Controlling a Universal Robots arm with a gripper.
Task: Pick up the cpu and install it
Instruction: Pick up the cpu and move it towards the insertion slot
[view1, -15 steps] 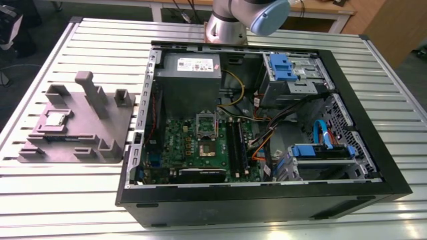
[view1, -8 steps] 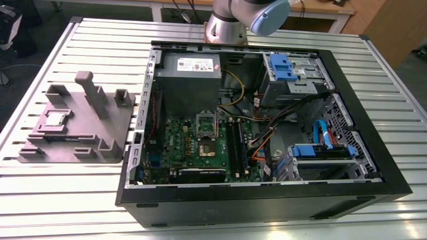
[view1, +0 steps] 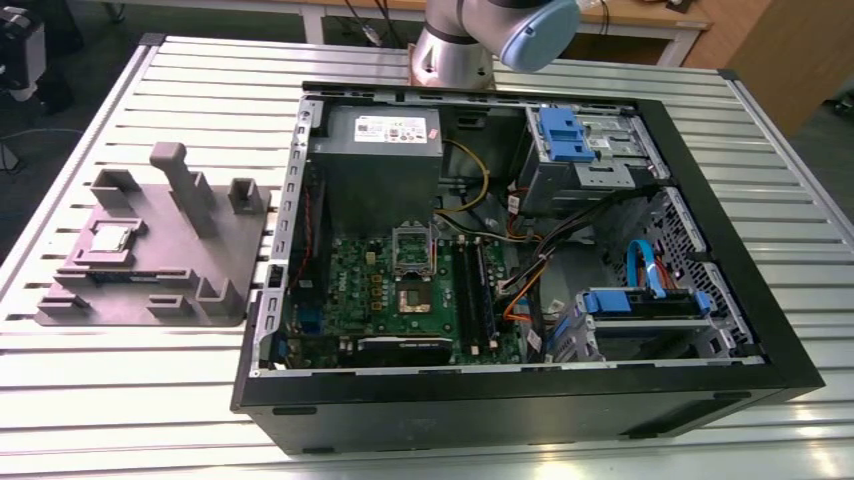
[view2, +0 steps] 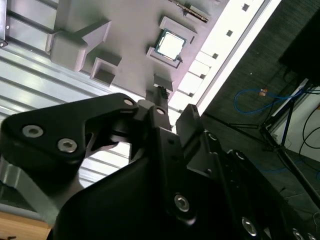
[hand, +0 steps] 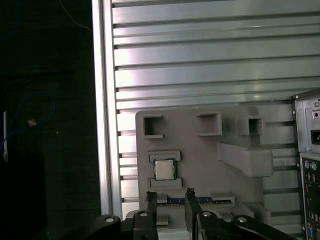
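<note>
cpu (hand: 163, 169) between grey ridges (hand: 164, 156) on tray (hand: 200, 150)

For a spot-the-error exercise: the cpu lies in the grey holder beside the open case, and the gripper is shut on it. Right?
No. The gripper is open and holds nothing, as the first wrist view shows; it stands clear of the cpu. The cpu does lie in the grey holder beside the open case.

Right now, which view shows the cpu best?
The second wrist view: the cpu looks largest there, unobstructed in its holder. The first wrist view shows it smaller and square-on. In the exterior view it is small, at the left.
</note>
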